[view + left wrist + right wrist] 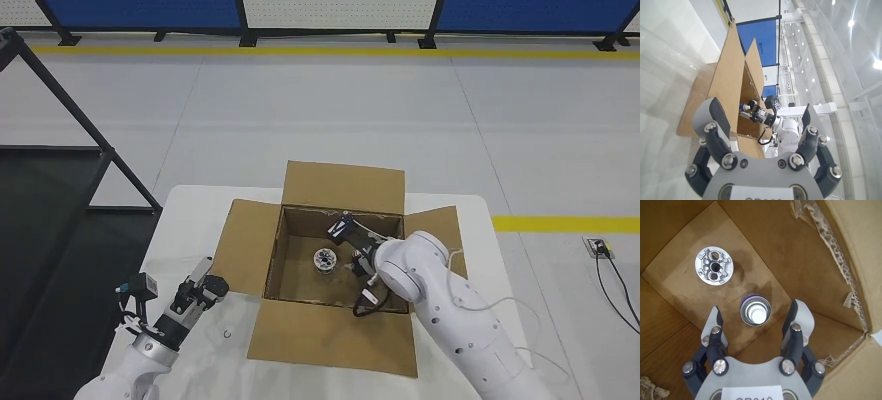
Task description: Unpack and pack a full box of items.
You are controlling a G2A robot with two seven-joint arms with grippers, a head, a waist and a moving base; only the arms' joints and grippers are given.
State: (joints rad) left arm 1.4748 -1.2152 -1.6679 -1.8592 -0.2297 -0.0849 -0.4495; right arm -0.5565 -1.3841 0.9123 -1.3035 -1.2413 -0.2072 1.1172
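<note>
Top view: a white table (195, 225) carries an open cardboard box (343, 186) with its flaps spread. The pale floor beyond is crossed by a yellow line (300, 50) in front of blue panels (140, 12). The left gripper (208, 280) hangs over the table beside the box.

Left wrist view: its fingers stand wide apart and empty, and ceiling lights (850, 23) shine overhead.

Right wrist view: the right gripper (755, 305), spread wide, hangs over an upright spray can (755, 313) on the box floor, with a metal disc (714, 265) nearby.
</note>
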